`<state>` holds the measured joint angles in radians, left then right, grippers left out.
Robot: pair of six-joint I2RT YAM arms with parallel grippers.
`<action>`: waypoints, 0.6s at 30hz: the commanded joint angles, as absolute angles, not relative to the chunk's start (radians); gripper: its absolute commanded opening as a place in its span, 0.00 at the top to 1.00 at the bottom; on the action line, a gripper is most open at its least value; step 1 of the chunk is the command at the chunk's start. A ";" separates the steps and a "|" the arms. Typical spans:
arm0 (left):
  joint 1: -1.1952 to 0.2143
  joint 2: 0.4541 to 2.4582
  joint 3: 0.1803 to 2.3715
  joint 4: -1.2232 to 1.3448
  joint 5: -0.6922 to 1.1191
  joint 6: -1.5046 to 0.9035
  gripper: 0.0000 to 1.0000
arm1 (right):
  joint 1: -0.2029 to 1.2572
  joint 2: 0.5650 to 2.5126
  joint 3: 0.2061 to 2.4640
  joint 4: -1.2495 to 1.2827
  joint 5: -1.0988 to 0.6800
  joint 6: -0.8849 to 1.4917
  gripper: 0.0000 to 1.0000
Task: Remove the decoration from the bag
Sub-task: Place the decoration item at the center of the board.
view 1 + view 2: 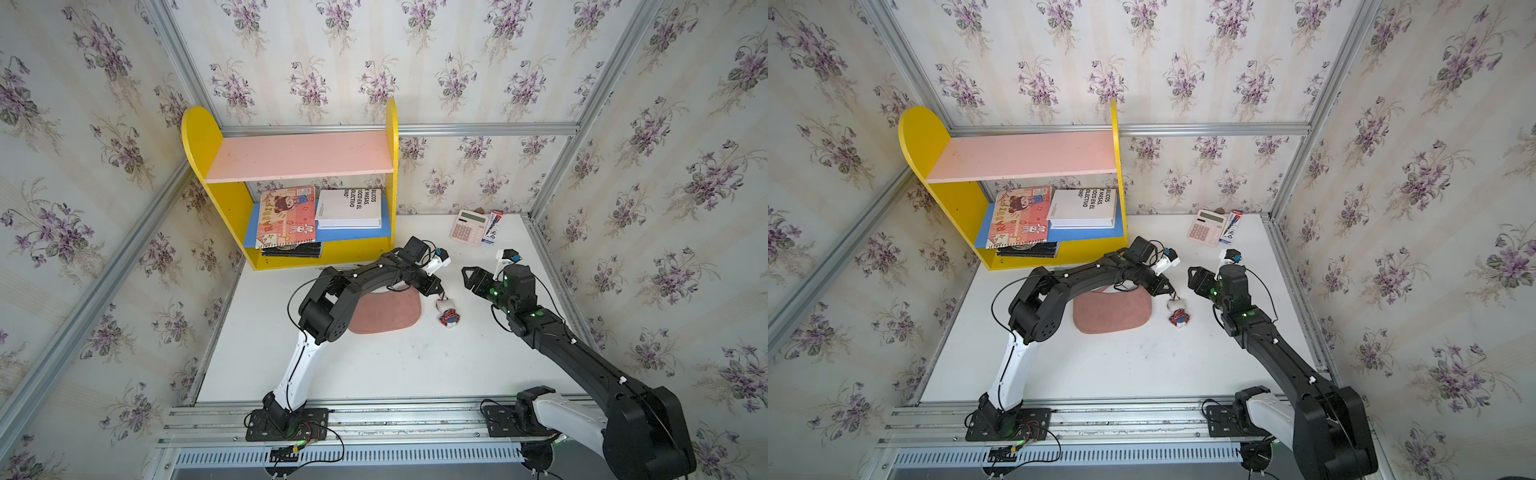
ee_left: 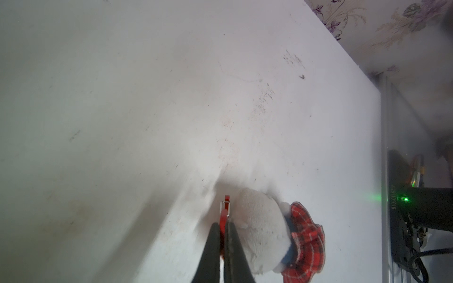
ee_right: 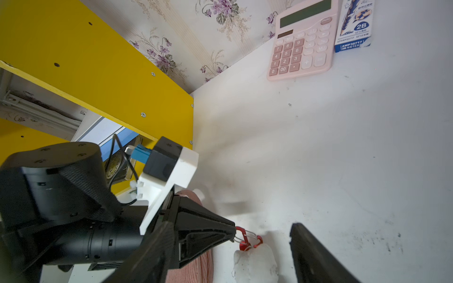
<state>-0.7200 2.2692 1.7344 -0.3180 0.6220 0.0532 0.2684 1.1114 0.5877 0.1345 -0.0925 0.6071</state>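
In both top views, the decoration (image 1: 449, 316) is seen lying on the tabletop (image 1: 374, 365) just beside the bag (image 1: 386, 311), its clasp pinched by the left gripper (image 1: 439, 291). The right gripper (image 1: 466, 277) hangs near the bag, jaws spread and empty.

In the left wrist view, the jaws are shown clenched on the red clasp (image 2: 225, 210).

In the right wrist view, no link from clasp (image 3: 247, 239) to bag (image 3: 196, 267) is visible. Removal is judged nearly done, but the bag's hardware is hidden behind the left arm.
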 commanded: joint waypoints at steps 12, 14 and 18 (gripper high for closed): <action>-0.715 2.154 1.724 -0.292 0.542 0.011 0.80 | 0.268 1.157 0.596 0.191 -0.111 0.623 0.21; -0.715 2.133 1.723 -0.291 0.533 0.008 0.74 | 0.268 1.162 0.596 0.193 -0.110 0.623 0.21; -0.712 2.092 1.721 -0.297 0.511 0.005 0.65 | 0.268 1.170 0.599 0.199 -0.116 0.625 0.21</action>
